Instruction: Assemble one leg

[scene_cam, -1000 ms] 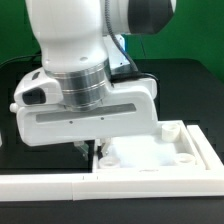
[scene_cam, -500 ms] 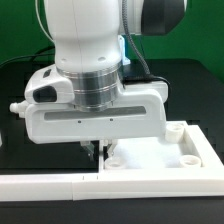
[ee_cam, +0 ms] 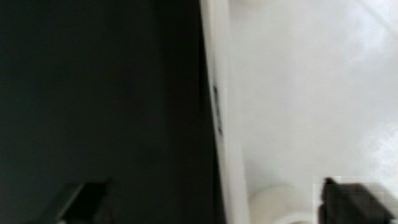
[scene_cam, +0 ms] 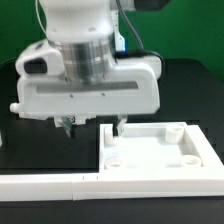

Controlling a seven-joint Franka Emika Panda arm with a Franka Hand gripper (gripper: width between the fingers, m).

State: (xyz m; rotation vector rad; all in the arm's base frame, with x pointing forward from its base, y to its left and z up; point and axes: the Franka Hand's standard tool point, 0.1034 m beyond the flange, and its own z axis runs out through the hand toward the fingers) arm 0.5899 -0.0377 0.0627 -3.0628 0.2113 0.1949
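White legs show partly behind the gripper in the exterior view; the arm hides part of the table. My gripper (scene_cam: 94,128) is open and empty, its fingers wide apart. It hovers over the edge of the large white square panel (scene_cam: 155,150) that is on the exterior view's right. One fingertip (scene_cam: 68,127) is over the black table, the other (scene_cam: 120,128) over the panel. In the wrist view the gripper (ee_cam: 217,205) straddles that edge, with the panel (ee_cam: 311,90) on one side and a round corner hole (ee_cam: 281,204) between the fingers.
The black table (scene_cam: 30,150) lies to the exterior view's left of the panel. A white bar (scene_cam: 45,186) runs along the front edge. The panel has corner holes (scene_cam: 188,158). A green backdrop (scene_cam: 190,30) stands behind.
The gripper has risen. Its fingers, close together by the panel's corner before, now stand wide apart.
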